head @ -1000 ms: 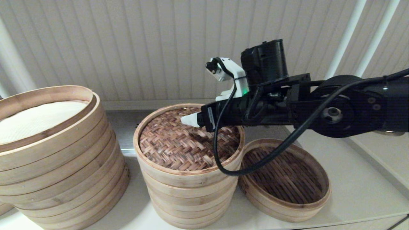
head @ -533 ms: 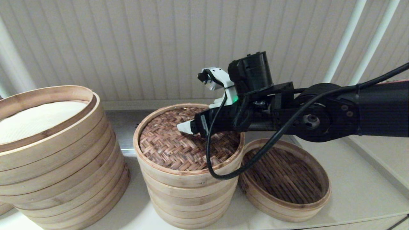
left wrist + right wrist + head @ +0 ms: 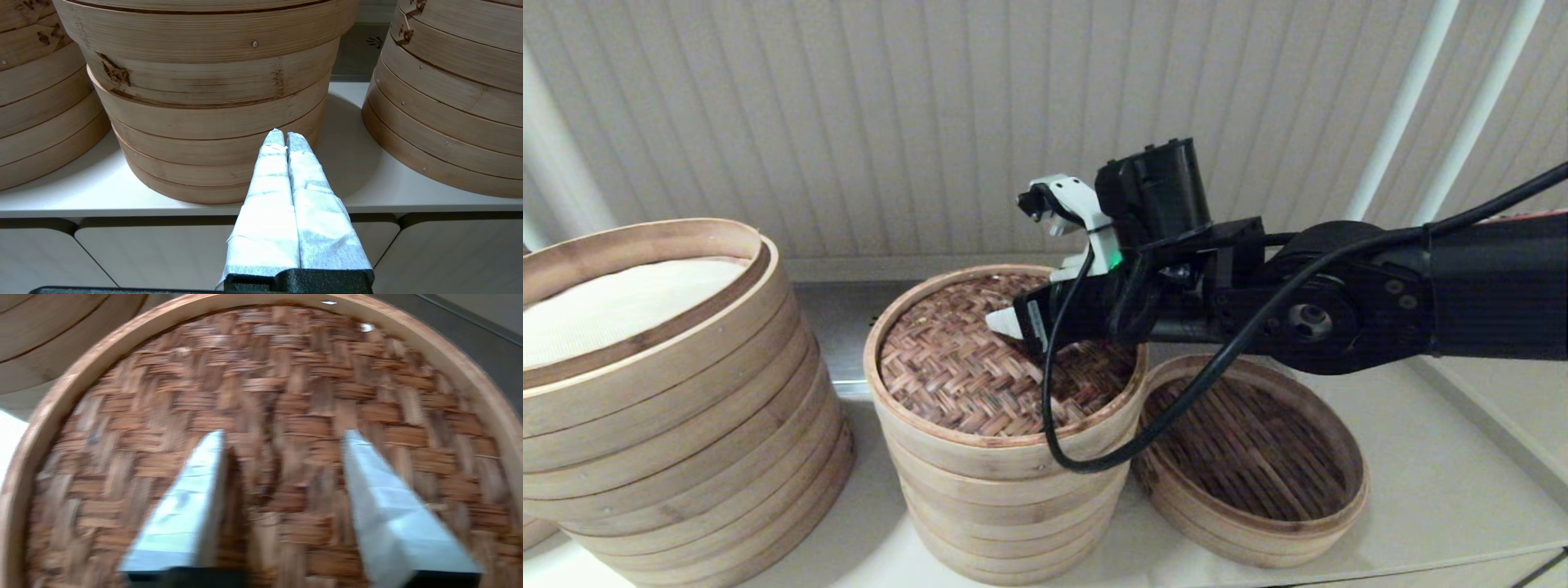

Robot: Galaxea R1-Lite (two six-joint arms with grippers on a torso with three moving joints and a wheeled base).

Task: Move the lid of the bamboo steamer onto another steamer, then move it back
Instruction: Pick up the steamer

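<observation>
The bamboo steamer lid (image 3: 947, 371), dark herringbone weave inside a pale rim, lies on top of the mid-sized steamer stack (image 3: 1005, 506) at the centre of the counter; the stack's liner is hidden beneath it. My right gripper (image 3: 1003, 322) hovers just over the lid's far half. In the right wrist view the right gripper (image 3: 284, 435) is open, its white-wrapped fingers (image 3: 188, 506) spread above the weave of the lid (image 3: 286, 367), holding nothing. My left gripper (image 3: 286, 132) is shut and empty, parked low in front of the counter edge.
A much wider stack (image 3: 670, 408) with a plain white liner stands at the left. A single low basket (image 3: 1250, 457) with a dark slatted floor sits right of the centre stack, touching it. The right arm's black cable (image 3: 1062, 441) hangs over the lid's front rim.
My right arm has reached further left across the lid, and its fingertips now sit nearer the lid's middle. The lid and the baskets have stayed put.
</observation>
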